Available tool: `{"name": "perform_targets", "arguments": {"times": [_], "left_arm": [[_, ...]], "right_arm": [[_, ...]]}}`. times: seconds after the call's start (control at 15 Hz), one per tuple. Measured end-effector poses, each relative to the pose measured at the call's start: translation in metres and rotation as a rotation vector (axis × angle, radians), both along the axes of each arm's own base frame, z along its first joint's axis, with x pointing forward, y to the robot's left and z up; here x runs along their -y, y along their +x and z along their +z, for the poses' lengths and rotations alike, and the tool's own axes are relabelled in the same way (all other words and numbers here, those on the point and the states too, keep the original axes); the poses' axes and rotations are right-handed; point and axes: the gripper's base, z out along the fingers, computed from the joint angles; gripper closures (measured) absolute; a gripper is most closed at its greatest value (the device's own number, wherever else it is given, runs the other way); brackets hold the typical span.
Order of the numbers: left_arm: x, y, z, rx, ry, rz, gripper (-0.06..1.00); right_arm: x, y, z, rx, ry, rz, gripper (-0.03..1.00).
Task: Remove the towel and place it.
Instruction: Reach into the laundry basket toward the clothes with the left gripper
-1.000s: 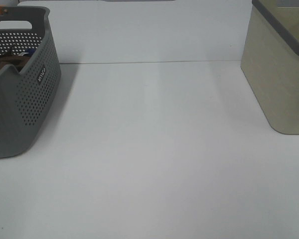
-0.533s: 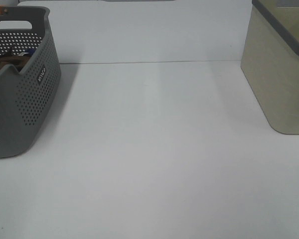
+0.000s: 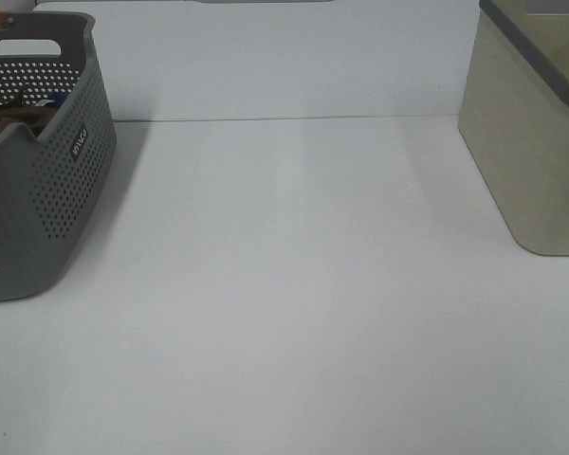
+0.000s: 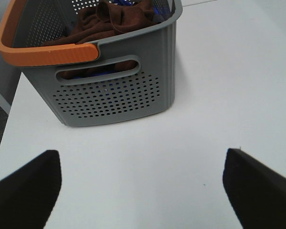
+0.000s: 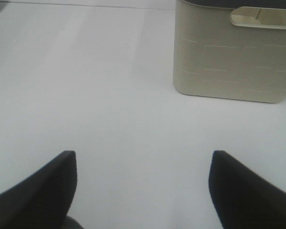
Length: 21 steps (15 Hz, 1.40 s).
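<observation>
The left claw (image 4: 139, 157) stands wide open and empty over the bare bench (image 4: 214, 86), its two dark fingers spread to either side. It faces the short end of the grey basket (image 4: 114, 98) from a little way back and touches nothing. The right claw (image 5: 143, 155) is likewise spread open and holds nothing; it hangs over bare bench and faces the beige bin (image 5: 231, 62) near the far right corner. The towel (image 4: 117, 21) lies inside the basket, which stands by the bench's left edge toward the far left corner. It is bunched into a dark brown heap that rises about level with the rim, just behind the orange handle (image 4: 43, 50), with something blue (image 4: 157, 7) showing beside it. So the towel is ahead of the left claw, beyond the basket's near wall and handle, and well apart from the right claw. It looks soft, plush and limp, probably light enough for one claw, but likely to sag, trail over the rim and perhaps drag the blue thing along as it comes. No tag or free edge can be made out, so the best hold seems to be the highest fold of the heap, pinched from above with a thick bite and lifted well clear of the rim before it is carried out over the open bench.
</observation>
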Motion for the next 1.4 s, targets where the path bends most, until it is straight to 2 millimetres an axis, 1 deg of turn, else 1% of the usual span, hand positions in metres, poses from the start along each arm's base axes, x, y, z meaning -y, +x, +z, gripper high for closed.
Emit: {"name": "perform_targets", "arguments": {"times": [0.87, 1.07, 1.13, 1.2, 1.27, 1.4], "left_arm": [[0.000, 0.000, 0.000, 0.000, 0.002, 0.001, 0.07], [0.004, 0.003, 0.002, -0.018, -0.040, -0.026, 0.07], [0.004, 0.008, 0.007, -0.019, -0.040, -0.025, 0.07], [0.004, 0.023, 0.022, 0.026, -0.043, -0.023, 0.07], [0.005, 0.035, 0.032, 0.041, -0.045, -0.021, 0.07], [0.005, 0.067, 0.045, 0.034, -0.038, -0.015, 0.07]], "right_arm": [[0.000, 0.000, 0.000, 0.000, 0.000, 0.000, 0.24], [0.000, 0.000, 0.000, 0.000, 0.000, 0.000, 0.24], [0.000, 0.000, 0.000, 0.000, 0.000, 0.000, 0.24], [0.000, 0.000, 0.000, 0.000, 0.000, 0.000, 0.24], [0.000, 0.000, 0.000, 0.000, 0.000, 0.000, 0.24], [0.000, 0.000, 0.000, 0.000, 0.000, 0.000, 0.24]]}}
